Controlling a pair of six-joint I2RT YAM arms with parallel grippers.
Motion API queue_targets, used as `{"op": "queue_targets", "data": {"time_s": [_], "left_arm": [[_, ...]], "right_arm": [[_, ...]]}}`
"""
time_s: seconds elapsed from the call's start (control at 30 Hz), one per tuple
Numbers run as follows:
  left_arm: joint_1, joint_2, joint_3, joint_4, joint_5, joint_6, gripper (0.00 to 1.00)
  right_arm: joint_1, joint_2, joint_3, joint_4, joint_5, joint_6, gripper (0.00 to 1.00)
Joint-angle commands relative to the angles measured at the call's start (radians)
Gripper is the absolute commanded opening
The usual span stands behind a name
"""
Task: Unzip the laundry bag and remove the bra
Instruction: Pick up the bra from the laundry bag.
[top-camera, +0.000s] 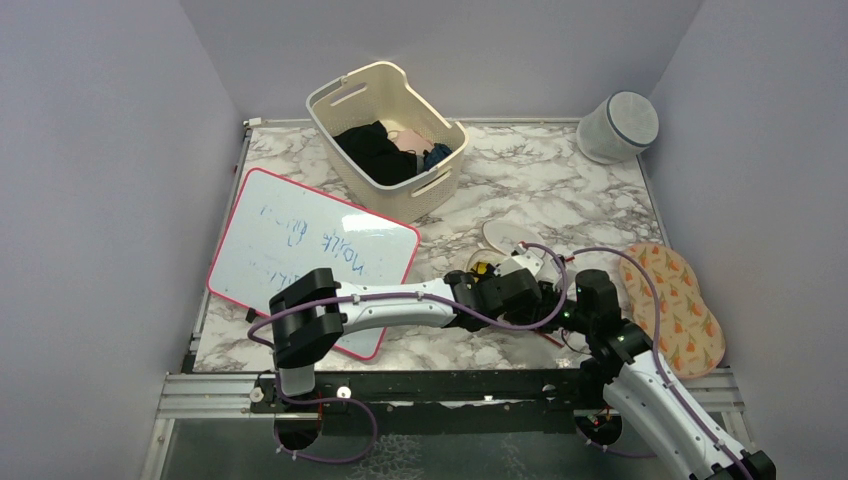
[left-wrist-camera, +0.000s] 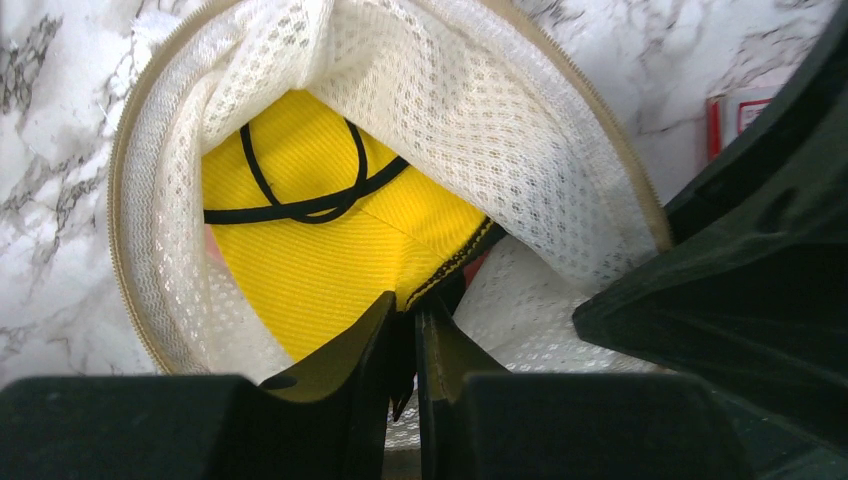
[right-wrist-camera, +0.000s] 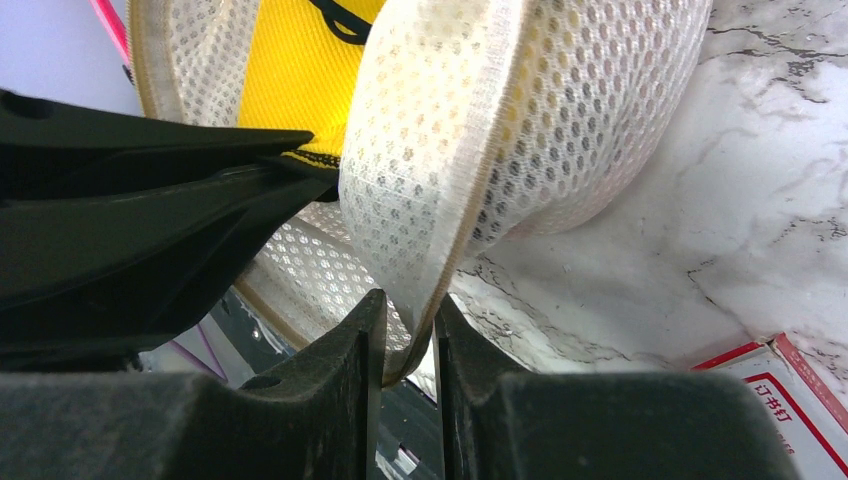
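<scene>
The laundry bag (left-wrist-camera: 470, 130) is a cream mesh pouch lying unzipped on the marble, its mouth gaping toward the left wrist camera. Inside lies the bra (left-wrist-camera: 320, 250), yellow with black straps and black trim. My left gripper (left-wrist-camera: 405, 315) reaches into the mouth and is shut on the bra's black-trimmed lower edge. My right gripper (right-wrist-camera: 408, 310) is shut on the bag's (right-wrist-camera: 500, 130) zip-edged mesh rim, holding it up. From above, the bag (top-camera: 505, 238) is mostly covered by both wrists, with a bit of yellow bra (top-camera: 484, 267) showing beside the left gripper (top-camera: 497, 277).
A cream slotted basket (top-camera: 340, 100) with dark clothes stands at the back. A red-framed whiteboard (top-camera: 300, 240) lies left, under the left arm. A white-grey cylinder (top-camera: 617, 127) sits at the back right. A floral pad (top-camera: 670, 300) lies right, and a red-edged card (right-wrist-camera: 790, 390) nearby.
</scene>
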Motion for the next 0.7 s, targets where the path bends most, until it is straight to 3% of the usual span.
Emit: {"op": "queue_targets", "data": {"time_s": [0.0,0.3,0.57,0.67], "left_arm": [[-0.024,0.002,0.067,0.004,0.012,0.036,0.00],[-0.048,-0.078,0.079,0.012,0.016,0.036,0.00],[-0.069,-0.273,-0.048,0.032,0.010,0.010,0.00],[-0.070,-0.360,-0.102,0.071,0.028,0.013,0.00]], "right_arm": [[-0.001,-0.002,-0.003,0.013,-0.012,-0.010,0.22],[-0.001,-0.029,0.044,-0.053,0.081,0.029,0.21],[0.000,-0.096,0.074,-0.138,0.232,0.080,0.20],[0.000,-0.112,0.069,-0.125,0.233,0.072,0.15]]}}
